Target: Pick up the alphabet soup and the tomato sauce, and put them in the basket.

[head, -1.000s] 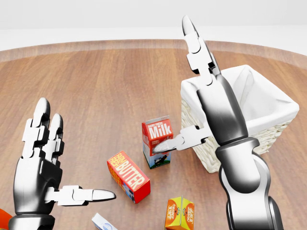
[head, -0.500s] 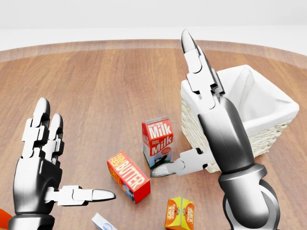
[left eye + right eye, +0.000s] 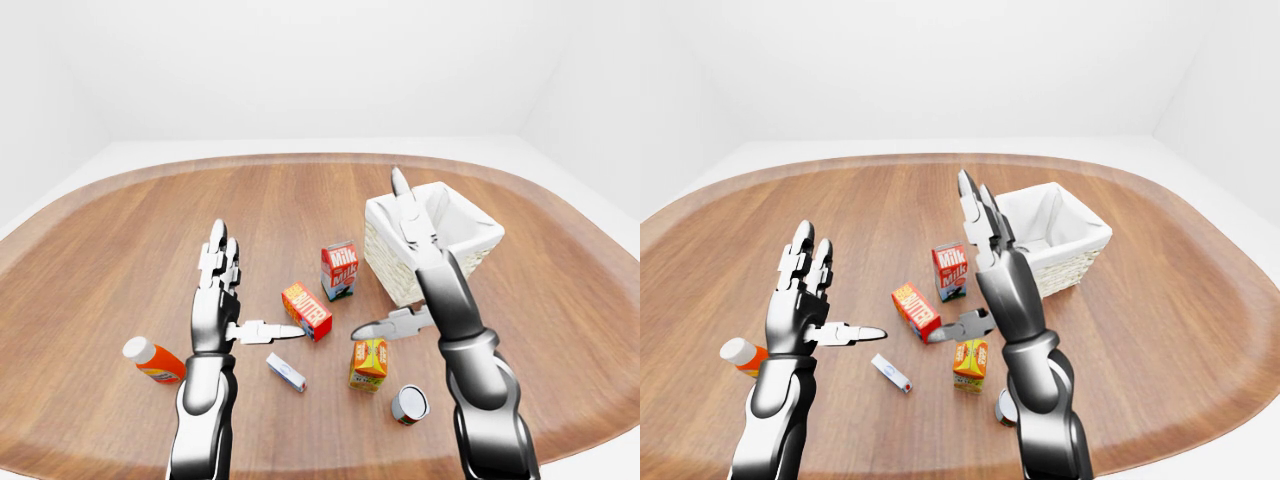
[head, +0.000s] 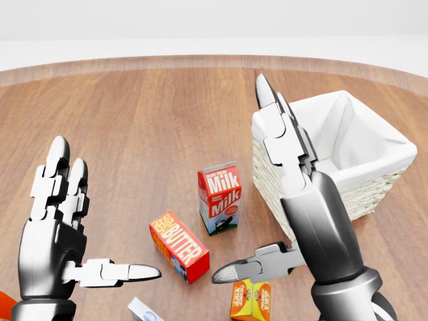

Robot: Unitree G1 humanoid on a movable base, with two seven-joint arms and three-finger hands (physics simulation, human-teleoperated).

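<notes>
Hands come first, both raised over the wooden table [image 3: 120, 250] with nothing in them. The left hand [image 3: 215, 300] has its fingers straight up and its thumb stuck out sideways, well spread. The right hand [image 3: 425, 275] is spread the same way, fingers pointing up across the basket's near wall in the left-eye view, thumb reaching left above an orange juice carton [image 3: 369, 363].

Nearest the bottom edge of the left-eye view lies a can [image 3: 410, 404] on its side, its label unreadable, so whether it is the alphabet soup or the tomato sauce cannot be told. Left of it is a small white and blue box [image 3: 286, 372], lying flat, and further left an orange bottle with a white cap [image 3: 153, 361], also lying down. Beyond these, between the two hands, sits a red butter box [image 3: 307, 310], and just past it a milk carton [image 3: 340, 270] stands upright. Right of the milk carton stands the wicker basket [image 3: 1075, 250], lined with white cloth; its visible interior holds nothing.
</notes>
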